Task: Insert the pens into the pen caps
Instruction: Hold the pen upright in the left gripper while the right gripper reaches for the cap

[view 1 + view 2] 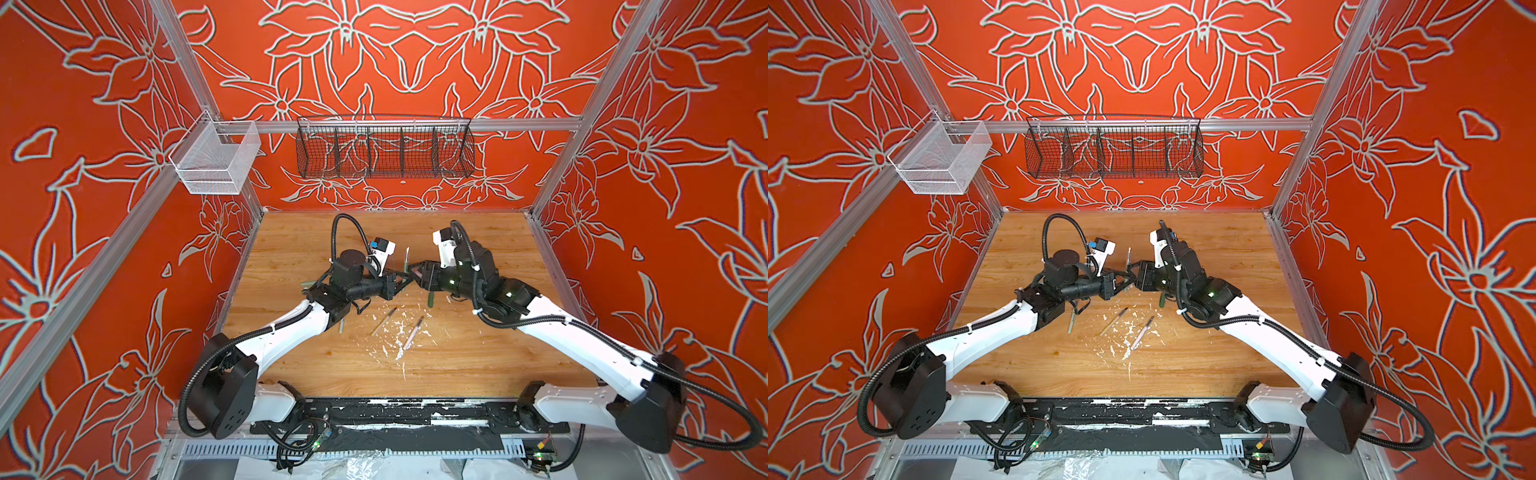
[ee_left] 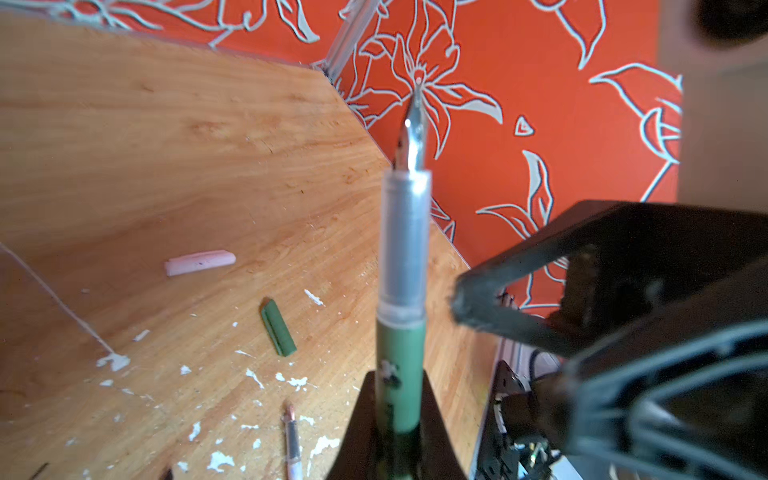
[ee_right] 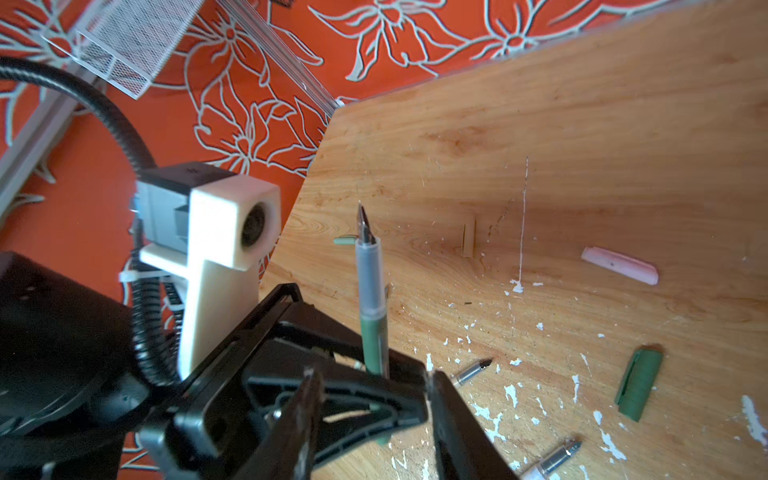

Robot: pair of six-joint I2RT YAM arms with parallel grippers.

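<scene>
My left gripper is shut on the barrel of the dark green pen, which stands nib-up above the table in both top views. My right gripper is open, with its jaws close to the dark green pen's barrel and nothing gripped. The dark green cap, pink cap, tan cap and pale green cap lie loose on the table. The tan pen and pink pen lie nearer the front. The pale green pen is half hidden under the left arm.
White paint flecks are scattered over the wooden table around the lying pens. A black wire basket hangs on the back wall and a white mesh basket on the left rail. Both arms meet at the table's middle.
</scene>
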